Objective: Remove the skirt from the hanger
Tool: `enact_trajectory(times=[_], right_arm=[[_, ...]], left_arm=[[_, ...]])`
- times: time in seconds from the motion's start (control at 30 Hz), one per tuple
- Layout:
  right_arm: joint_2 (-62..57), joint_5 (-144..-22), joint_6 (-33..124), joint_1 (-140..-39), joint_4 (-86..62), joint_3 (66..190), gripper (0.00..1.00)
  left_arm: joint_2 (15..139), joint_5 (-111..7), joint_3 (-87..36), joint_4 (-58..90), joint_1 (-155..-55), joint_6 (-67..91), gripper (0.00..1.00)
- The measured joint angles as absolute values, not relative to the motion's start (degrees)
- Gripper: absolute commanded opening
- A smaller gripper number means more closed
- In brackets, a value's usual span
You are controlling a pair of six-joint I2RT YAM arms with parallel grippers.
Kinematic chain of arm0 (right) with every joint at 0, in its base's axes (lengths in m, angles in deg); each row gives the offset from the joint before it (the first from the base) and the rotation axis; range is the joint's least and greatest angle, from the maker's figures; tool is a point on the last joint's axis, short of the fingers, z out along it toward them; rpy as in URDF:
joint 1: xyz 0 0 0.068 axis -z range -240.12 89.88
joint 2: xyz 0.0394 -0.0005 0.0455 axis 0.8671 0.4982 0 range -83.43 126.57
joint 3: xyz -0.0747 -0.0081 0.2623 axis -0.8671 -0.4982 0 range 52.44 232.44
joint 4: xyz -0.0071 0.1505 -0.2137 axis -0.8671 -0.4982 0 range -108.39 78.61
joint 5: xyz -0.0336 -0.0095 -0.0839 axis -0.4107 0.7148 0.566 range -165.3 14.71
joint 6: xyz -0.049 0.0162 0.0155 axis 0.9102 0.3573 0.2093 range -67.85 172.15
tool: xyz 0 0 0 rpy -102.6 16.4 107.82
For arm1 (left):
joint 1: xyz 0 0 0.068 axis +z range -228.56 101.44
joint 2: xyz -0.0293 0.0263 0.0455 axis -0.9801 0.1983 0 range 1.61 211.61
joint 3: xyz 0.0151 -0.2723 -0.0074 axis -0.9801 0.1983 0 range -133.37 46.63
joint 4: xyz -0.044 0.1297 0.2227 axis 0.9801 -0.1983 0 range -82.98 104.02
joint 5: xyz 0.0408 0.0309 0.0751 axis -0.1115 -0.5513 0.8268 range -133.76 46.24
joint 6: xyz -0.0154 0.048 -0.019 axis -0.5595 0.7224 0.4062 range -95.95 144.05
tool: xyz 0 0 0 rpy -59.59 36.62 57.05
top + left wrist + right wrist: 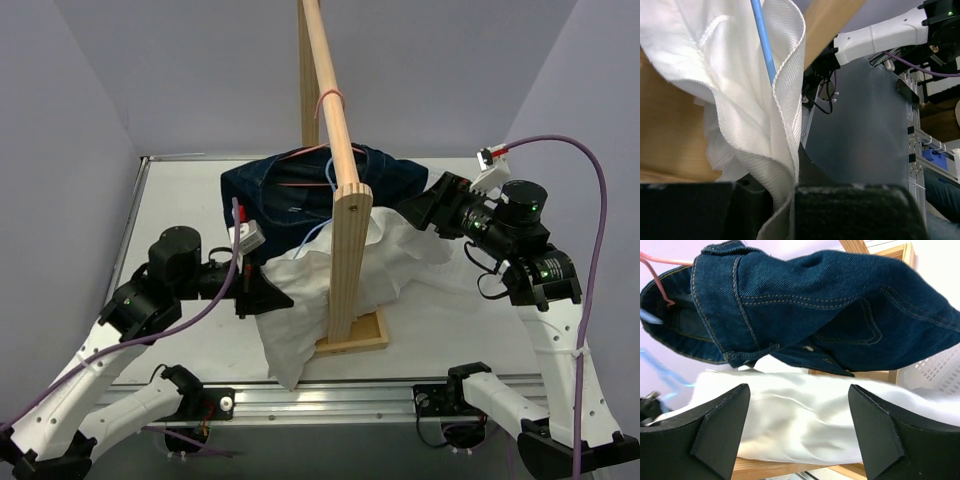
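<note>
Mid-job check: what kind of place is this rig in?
Most likely a lab test cell, not a home: plain lilac walls box in a white table, carrying a small wooden rack hung with a white garment and a denim garment.

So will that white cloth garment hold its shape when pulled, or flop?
Probably floppy: the white woven cloth garment sags in soft folds around the wooden rack. Likely light, bunching thinly in the jaws of the left gripper. It may snag on the blue hanger.

Wooden rack [350, 260] stands on white table [450, 330] (base flat); denim garment [262, 195] hangs from its rail.
</note>
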State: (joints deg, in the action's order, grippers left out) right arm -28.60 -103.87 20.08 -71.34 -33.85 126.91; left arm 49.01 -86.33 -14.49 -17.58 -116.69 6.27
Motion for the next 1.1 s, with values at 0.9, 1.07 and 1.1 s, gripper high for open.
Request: enact_trajectory(times=[0.9, 1.07, 1.1], right_arm=[[-26.98, -106.12, 18.24, -71.61, -29.57, 128.47, 0.66], [-24.42, -106.10, 17.61, -73.14, -28.76, 130.81, 0.62], [-23.92, -105.82, 17.61, -74.14, -28.56, 130.89, 0.62]], left_arm=[[60.53, -88.62, -15.41, -14.17, -120.50, 8.43, 0.02], [64.22, -89.04, -19.36, -17.69, -120.91, 11.08, 0.02], [64.57, -89.10, -20.11, -18.08, -120.91, 11.43, 0.02]])
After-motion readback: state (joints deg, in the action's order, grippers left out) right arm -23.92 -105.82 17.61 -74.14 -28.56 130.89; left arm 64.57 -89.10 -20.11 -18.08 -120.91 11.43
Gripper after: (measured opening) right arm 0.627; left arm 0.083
